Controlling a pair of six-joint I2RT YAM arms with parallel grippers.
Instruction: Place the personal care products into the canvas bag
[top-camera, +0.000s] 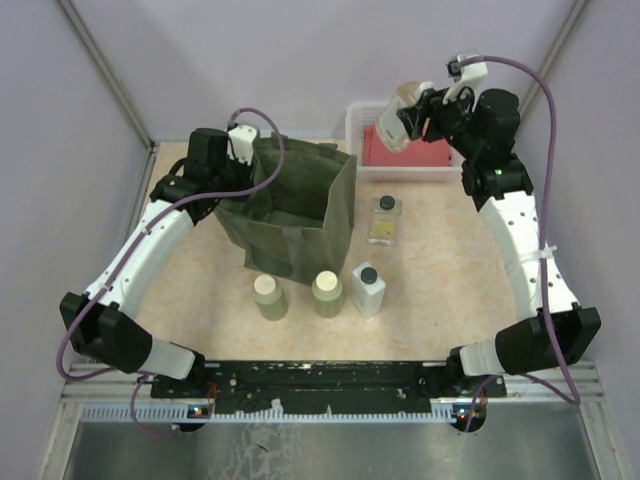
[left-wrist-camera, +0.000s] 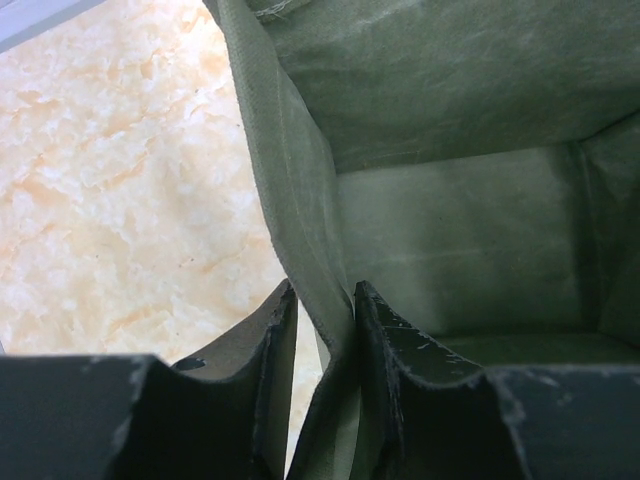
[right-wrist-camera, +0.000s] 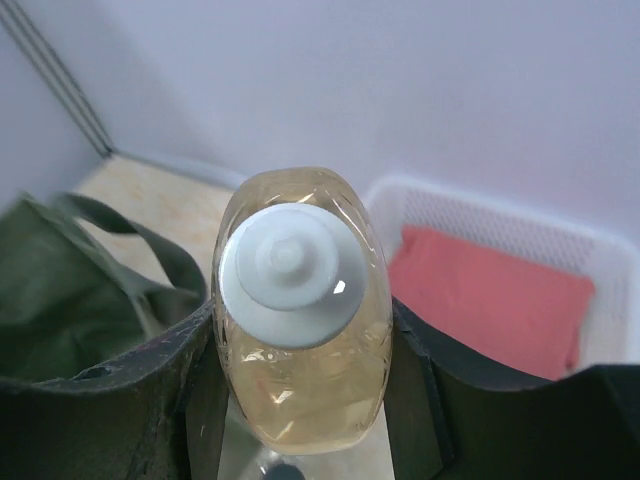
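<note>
The olive-green canvas bag (top-camera: 295, 205) stands upright at the table's middle back. My left gripper (top-camera: 243, 143) is closing on the bag's left wall (left-wrist-camera: 300, 220), around the fabric at the rim. My right gripper (top-camera: 415, 115) is shut on a clear yellowish bottle (right-wrist-camera: 300, 310) with a white cap, held high above the basket, right of the bag. On the table stand two olive-green bottles with cream caps (top-camera: 270, 296) (top-camera: 327, 292), a white square bottle with black cap (top-camera: 368, 287), and a second clear yellowish bottle (top-camera: 385, 219).
A white lattice basket (top-camera: 362, 122) with a red folded cloth (top-camera: 410, 152) stands at the back right, also in the right wrist view (right-wrist-camera: 480, 300). Grey walls enclose the table on three sides.
</note>
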